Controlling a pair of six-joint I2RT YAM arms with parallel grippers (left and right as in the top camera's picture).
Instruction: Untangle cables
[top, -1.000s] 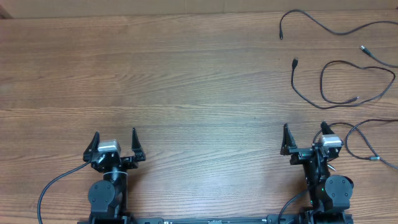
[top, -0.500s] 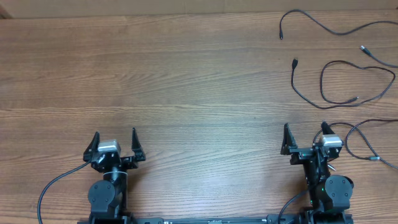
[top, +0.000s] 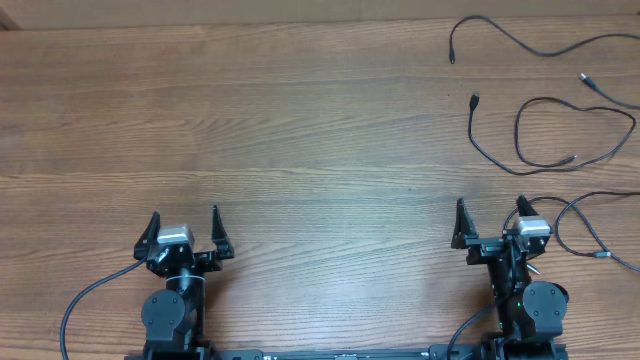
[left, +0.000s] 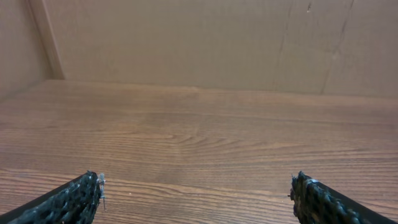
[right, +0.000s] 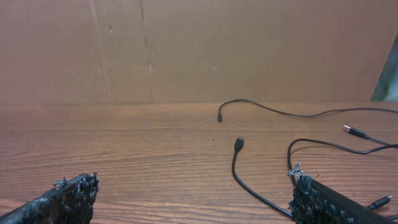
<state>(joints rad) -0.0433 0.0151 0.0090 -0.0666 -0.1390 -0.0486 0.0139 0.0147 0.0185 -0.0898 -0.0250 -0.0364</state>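
With the left gripper (top: 185, 215) and right gripper (top: 490, 208) both spread wide and empty, the right one should probably reach ahead and to its right, where what look like four separate cables (top: 475, 100) lie, and pinch one strand near its plug.

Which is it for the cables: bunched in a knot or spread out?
Spread out: the cables lie as separate loose strands in the overhead view, no bunch or knot visible.
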